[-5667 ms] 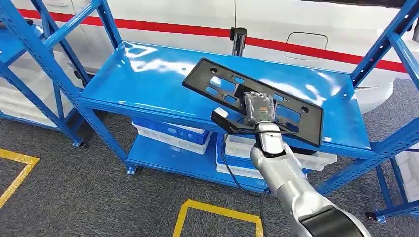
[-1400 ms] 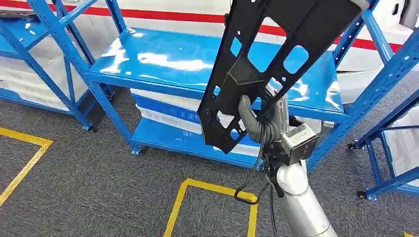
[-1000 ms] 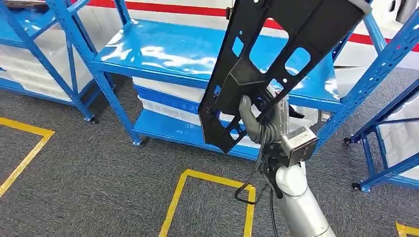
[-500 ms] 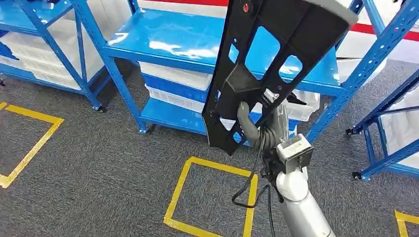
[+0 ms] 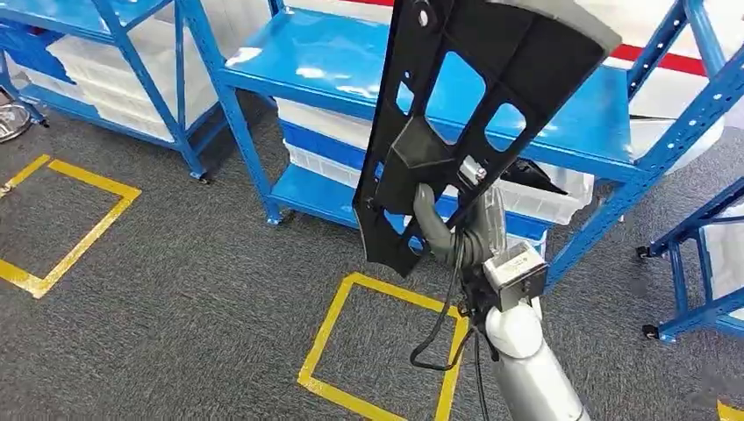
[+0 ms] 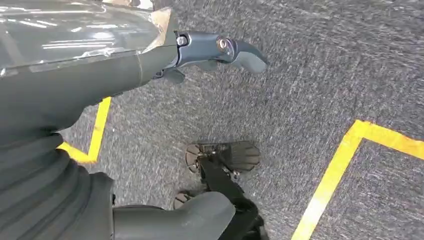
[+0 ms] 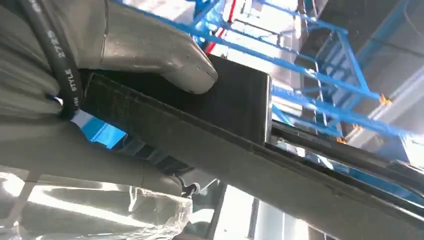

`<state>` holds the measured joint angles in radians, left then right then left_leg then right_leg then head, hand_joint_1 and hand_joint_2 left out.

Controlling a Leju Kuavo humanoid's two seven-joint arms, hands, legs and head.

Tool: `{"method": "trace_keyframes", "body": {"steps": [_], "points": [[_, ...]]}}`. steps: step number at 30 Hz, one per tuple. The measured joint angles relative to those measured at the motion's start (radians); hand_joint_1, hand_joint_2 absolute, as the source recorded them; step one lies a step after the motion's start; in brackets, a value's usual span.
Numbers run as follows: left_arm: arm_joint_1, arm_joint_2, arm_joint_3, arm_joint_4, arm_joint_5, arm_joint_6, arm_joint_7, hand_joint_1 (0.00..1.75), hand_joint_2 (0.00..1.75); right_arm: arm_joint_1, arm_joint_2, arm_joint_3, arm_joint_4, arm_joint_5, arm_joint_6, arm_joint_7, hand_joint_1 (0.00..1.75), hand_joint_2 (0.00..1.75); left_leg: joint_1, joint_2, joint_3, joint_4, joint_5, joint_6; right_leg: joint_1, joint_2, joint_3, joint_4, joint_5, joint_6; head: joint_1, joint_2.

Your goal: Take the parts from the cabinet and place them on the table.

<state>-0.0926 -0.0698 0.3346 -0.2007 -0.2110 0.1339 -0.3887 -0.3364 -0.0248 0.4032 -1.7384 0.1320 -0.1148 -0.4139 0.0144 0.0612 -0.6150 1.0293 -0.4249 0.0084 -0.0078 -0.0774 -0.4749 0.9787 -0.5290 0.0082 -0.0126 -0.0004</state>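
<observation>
Grey carpet, blue cabinet (image 5: 351, 74) behind.
Black part (image 5: 474, 105) is gripped by right hand (image 5: 456, 232), long axis rising upright above it.

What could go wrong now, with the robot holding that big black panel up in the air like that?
The right hand grips the black panel near its middle, so part of it stands tall above the hold; it might tip or twist in the fingers. The panel's upper part is close in front of the blue rack and could clip an upright if the robot turns. It also blocks much of the head view, which may hide obstacles ahead.
</observation>
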Motion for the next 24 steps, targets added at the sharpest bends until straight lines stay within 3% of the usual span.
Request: {"method": "trace_keyframes", "body": {"steps": [1,2,3,4,5,6,7,8,9,11,12,13,14,16,17,18,19,20,22,23,24], "points": [[0.0,0.001,0.0,0.0,0.0,0.002,0.0,0.0,1.75,-0.001,0.0,0.0,0.0,-0.001,0.004,0.0,1.75,1.75,-0.003,-0.009,-0.002,-0.007,-0.005,0.008,-0.001,-0.011,-0.002,0.0,-0.001,0.008,0.0,0.0],[0.0,0.001,0.0,-0.001,0.0,0.002,0.001,0.0,1.75,0.0,0.0,0.0,-0.002,-0.001,0.006,0.0,1.75,1.75,0.0,-0.017,0.004,-0.02,-0.001,0.015,0.009,-0.014,-0.001,0.001,-0.008,0.018,0.002,0.0],[0.002,0.0,0.0,-0.001,0.0,0.002,0.002,0.0,1.75,0.0,-0.001,0.0,-0.002,0.0,0.007,0.0,1.75,1.75,0.004,-0.025,0.008,-0.028,0.003,0.02,0.001,0.012,-0.012,0.019,-0.021,0.018,0.002,0.0],[0.001,0.0,0.0,-0.001,0.0,0.002,0.003,0.0,1.75,0.0,-0.001,0.001,-0.003,0.0,0.007,0.0,1.75,1.75,0.003,-0.034,0.007,-0.032,0.007,0.03,-0.001,0.051,-0.042,0.082,-0.052,0.009,0.003,0.0],[0.0,0.001,0.0,-0.001,0.0,0.002,0.003,0.0,1.75,0.001,-0.002,0.001,-0.003,-0.001,0.007,0.0,1.75,1.75,0.002,-0.045,0.005,-0.033,0.008,0.032,-0.003,0.064,-0.082,0.162,-0.084,0.002,0.006,0.0],[0.0,0.001,0.0,-0.001,0.0,0.002,0.003,0.0,1.75,0.005,-0.003,0.001,-0.002,-0.001,0.007,0.0,1.75,1.75,0.002,-0.055,0.003,-0.032,0.009,0.033,-0.003,0.069,-0.127,0.248,-0.113,-0.002,0.006,0.0],[0.0,0.002,0.0,-0.001,0.0,0.002,0.003,0.0,1.75,0.008,-0.004,0.0,-0.002,-0.001,0.007,0.0,1.75,1.75,0.001,-0.068,0.001,-0.032,0.009,0.033,-0.003,0.072,-0.17,0.324,-0.131,0.001,0.006,0.0],[0.001,0.002,0.001,-0.001,0.0,0.002,0.003,0.0,1.75,0.01,-0.005,0.001,-0.002,-0.001,0.007,0.0,1.75,1.75,0.001,-0.079,0.002,-0.032,0.009,0.034,-0.004,0.073,-0.188,0.345,-0.125,0.008,0.007,0.0],[0.002,0.002,0.001,-0.001,0.0,0.002,0.003,0.0,1.75,0.011,-0.005,0.001,-0.002,-0.001,0.007,0.0,1.75,1.75,0.001,-0.089,0.002,-0.031,0.01,0.034,-0.004,0.073,-0.181,0.316,-0.104,0.019,0.007,0.0],[0.002,0.001,0.001,-0.001,0.0,0.002,0.003,0.0,1.75,0.01,-0.005,0.001,-0.002,-0.001,0.007,0.0,1.75,1.75,0.002,-0.111,0.002,-0.025,0.011,0.031,-0.008,0.08,-0.111,0.154,-0.022,0.043,0.007,0.0],[0.002,0.0,0.001,-0.001,0.0,0.002,0.003,0.0,1.75,0.01,-0.005,0.001,-0.002,-0.001,0.007,0.0,1.75,1.75,0.002,-0.12,-0.001,-0.019,0.01,0.029,-0.013,0.097,-0.075,0.071,0.013,0.049,0.008,0.0],[0.002,0.001,0.001,-0.001,0.0,0.002,0.003,0.0,1.75,0.01,-0.005,0.001,-0.002,-0.001,0.007,0.0,1.75,1.75,-0.004,-0.128,-0.009,-0.008,0.008,0.021,-0.016,0.126,-0.072,0.042,0.017,0.042,0.008,0.0],[0.002,0.001,0.002,-0.001,0.0,0.002,0.003,0.0,1.75,0.009,-0.005,0.001,-0.003,-0.001,0.007,0.0,1.75,1.75,-0.005,-0.135,-0.018,-0.004,0.008,0.016,-0.014,0.113,-0.069,0.042,0.023,0.029,0.008,0.0],[0.008,0.001,0.004,-0.001,0.0,0.002,0.006,0.0,1.75,0.01,-0.005,0.001,-0.003,-0.002,0.009,0.0,1.75,1.75,-0.001,-0.141,-0.024,-0.009,0.018,0.002,-0.007,0.107,-0.076,0.046,0.029,0.015,0.007,0.0],[0.01,0.002,0.005,-0.001,0.0,0.002,0.006,0.0,1.75,0.009,-0.005,0.001,-0.003,-0.002,0.01,0.0,1.75,1.75,0.0,-0.146,-0.027,-0.009,0.02,-0.003,-0.013,0.1,-0.075,0.043,0.034,0.007,0.005,0.0],[0.011,0.004,0.005,-0.001,0.0,0.002,0.007,0.0,1.75,0.007,-0.003,0.001,-0.003,-0.003,0.01,0.0,1.75,1.75,0.002,-0.123,-0.031,0.001,0.01,-0.005,-0.02,0.093,-0.075,0.04,0.039,0.0,0.006,0.0],[0.01,0.003,0.005,-0.001,0.0,0.002,0.007,0.0,1.75,0.007,-0.001,0.0,-0.003,-0.003,0.011,0.0,1.75,1.75,-0.001,-0.09,-0.045,0.035,-0.019,-0.01,-0.018,0.088,-0.076,0.04,0.04,-0.006,-0.003,0.0],[0.008,0.003,0.005,-0.001,0.0,0.002,0.007,0.0,1.75,0.007,-0.002,0.0,-0.003,-0.003,0.011,0.0,1.75,1.75,0.001,-0.075,-0.073,0.103,-0.06,-0.016,-0.016,0.08,-0.076,0.04,0.041,-0.011,-0.005,0.0],[0.008,0.004,0.005,-0.001,-0.004,0.002,0.008,0.0,1.75,0.008,-0.003,0.0,-0.003,-0.006,0.013,0.0,1.75,1.75,0.003,-0.067,-0.141,0.257,-0.128,-0.023,-0.012,0.062,-0.079,0.041,0.04,-0.013,-0.005,0.0],[0.009,0.004,0.005,-0.001,-0.008,0.002,0.008,0.0,1.75,0.009,-0.003,0.0,-0.003,-0.006,0.013,0.0,1.75,1.75,0.004,-0.066,-0.158,0.297,-0.137,-0.024,-0.011,0.053,-0.08,0.041,0.04,-0.013,-0.005,0.0],[0.009,0.004,0.005,-0.001,-0.011,0.001,0.008,0.0,1.75,0.011,-0.004,0.0,-0.003,-0.007,0.014,-0.001,1.75,1.75,0.005,-0.065,-0.15,0.288,-0.125,-0.022,-0.01,0.044,-0.08,0.041,0.04,-0.013,-0.005,0.0]]}}
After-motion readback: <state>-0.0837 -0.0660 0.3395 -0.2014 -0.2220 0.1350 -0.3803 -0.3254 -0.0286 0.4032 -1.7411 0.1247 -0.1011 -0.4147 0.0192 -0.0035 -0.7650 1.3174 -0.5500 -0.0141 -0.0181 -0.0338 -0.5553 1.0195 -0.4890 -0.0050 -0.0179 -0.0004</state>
